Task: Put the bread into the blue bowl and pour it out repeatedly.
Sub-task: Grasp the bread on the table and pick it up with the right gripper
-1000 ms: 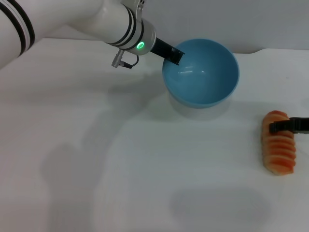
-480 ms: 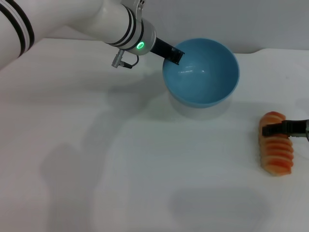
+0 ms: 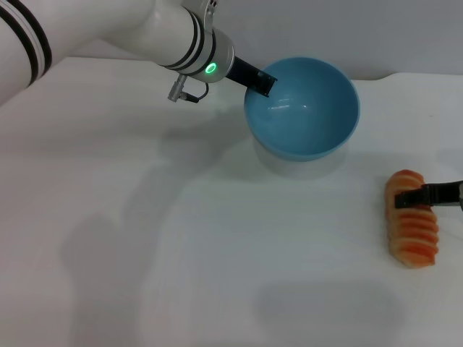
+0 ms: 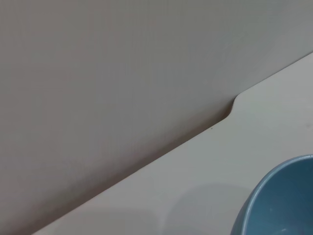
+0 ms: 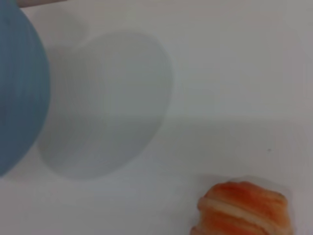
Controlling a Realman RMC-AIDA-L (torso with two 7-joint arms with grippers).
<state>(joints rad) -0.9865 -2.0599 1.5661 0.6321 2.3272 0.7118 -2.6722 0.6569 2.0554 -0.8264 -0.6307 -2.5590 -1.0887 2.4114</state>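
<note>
Bowl held at the rim, bread gripped near the right edge.

Left gripper clamped on the far-left rim of the blue bowl, toward the far edge of the white table. Bread lying ridged side up close to the right edge, well apart from the bowl. Right gripper reaching in from the right, fingers grasping the loaf's far end.

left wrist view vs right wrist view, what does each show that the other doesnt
Only the left wrist view shows the grey back wall and the table's notched far edge. Only the right wrist view shows the bread. Both show part of the blue bowl and white tabletop; neither shows an end effector.
</note>
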